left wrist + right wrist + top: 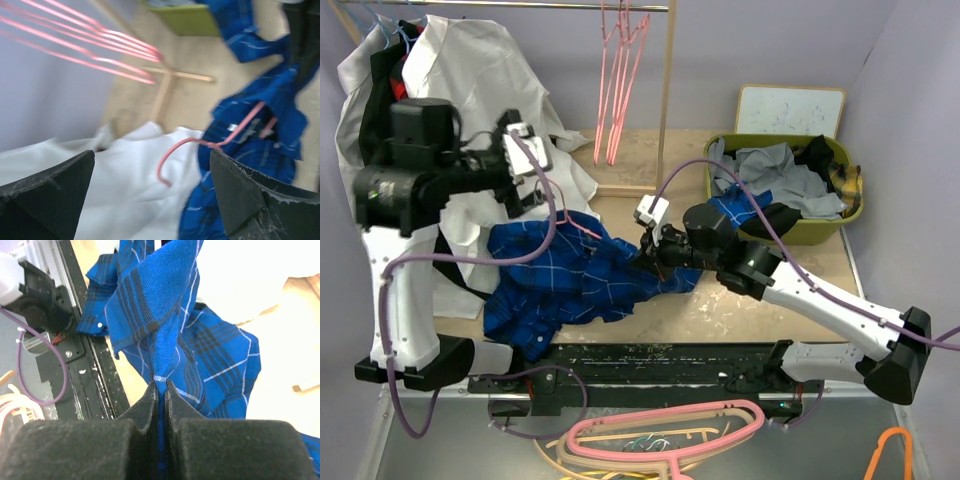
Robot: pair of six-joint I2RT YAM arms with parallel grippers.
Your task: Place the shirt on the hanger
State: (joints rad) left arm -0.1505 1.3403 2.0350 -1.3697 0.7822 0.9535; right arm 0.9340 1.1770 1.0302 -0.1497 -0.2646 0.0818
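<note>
**Shirt pinched up, hanger hook showing**

The shirt (575,275) lies rumpled on the tabletop (750,310), left of centre; it is soft royal blue with a thin white and dark check; the hanger (220,140) seems partly tucked inside it, its pink hook poking out over the white garment (130,195); the right fingers (142,407) are pressed together on a raised fold, likely tenting the cloth so it can slide over the hanger; the left fingers (55,190) stand wide, holding nothing, facing the hook.
</note>
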